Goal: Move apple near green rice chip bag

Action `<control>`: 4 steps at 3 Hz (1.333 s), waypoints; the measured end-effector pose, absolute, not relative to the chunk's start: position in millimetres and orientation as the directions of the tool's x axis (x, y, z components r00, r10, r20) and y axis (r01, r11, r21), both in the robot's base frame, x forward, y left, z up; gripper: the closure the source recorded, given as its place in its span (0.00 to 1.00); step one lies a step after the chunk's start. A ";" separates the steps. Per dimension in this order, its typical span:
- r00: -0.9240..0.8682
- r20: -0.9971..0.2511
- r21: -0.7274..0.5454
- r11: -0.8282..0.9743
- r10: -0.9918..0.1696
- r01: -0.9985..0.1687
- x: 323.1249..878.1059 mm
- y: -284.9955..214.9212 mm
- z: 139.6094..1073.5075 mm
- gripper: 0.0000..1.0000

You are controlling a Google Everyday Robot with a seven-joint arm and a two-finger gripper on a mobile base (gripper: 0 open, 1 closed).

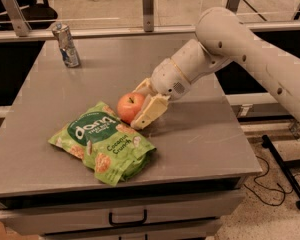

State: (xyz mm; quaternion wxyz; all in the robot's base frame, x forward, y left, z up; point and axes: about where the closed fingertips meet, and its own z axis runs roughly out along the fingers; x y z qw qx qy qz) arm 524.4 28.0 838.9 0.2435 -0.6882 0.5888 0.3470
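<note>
The red-orange apple point(128, 107) sits low on the grey table point(205, 139), right at the upper right edge of the green rice chip bag point(102, 143). The bag lies flat near the table's front left, with its "dang" logo facing up. My gripper point(136, 108) reaches in from the right on the white arm point(250, 54). Its cream fingers point(149, 114) sit on either side of the apple and are opening, one in front and one behind. The apple's right side is hidden by the gripper.
A slim silver can point(66, 45) stands upright at the table's back left corner. A rail with posts point(148, 4) runs behind the table. A drawer handle point(127, 218) shows below the front edge. A black stand base point(285, 174) lies on the floor at right.
</note>
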 end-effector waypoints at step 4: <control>0.165 -0.708 -0.298 0.078 -0.687 -0.951 594.8 -70.4 993.6 0.00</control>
